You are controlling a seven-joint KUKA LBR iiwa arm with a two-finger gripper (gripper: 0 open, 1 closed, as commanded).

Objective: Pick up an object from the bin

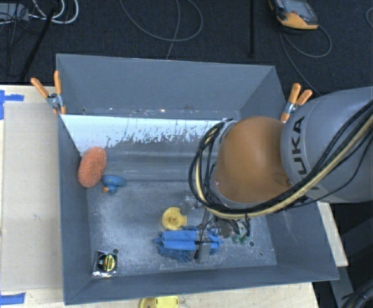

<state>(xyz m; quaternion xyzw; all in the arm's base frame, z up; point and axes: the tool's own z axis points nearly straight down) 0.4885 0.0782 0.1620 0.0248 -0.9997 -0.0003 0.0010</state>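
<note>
My gripper [204, 239] reaches down from under the arm's orange cover, at the bin's front middle. Its tip is right over the right end of a crumpled blue thing [177, 243] that lies flat on the bin floor. Whether it touches that blue thing is hidden by the arm. A yellow round thing [173, 219] lies just up and to the left of the tip. A small green thing [241, 238] peeks out under the arm to the right.
An orange-brown oval sponge-like lump [92, 166] leans at the bin's left wall, with a small blue piece [112, 183] beside it. A black and yellow tape measure [106, 262] lies in the front left corner. The arm covers the bin's right part.
</note>
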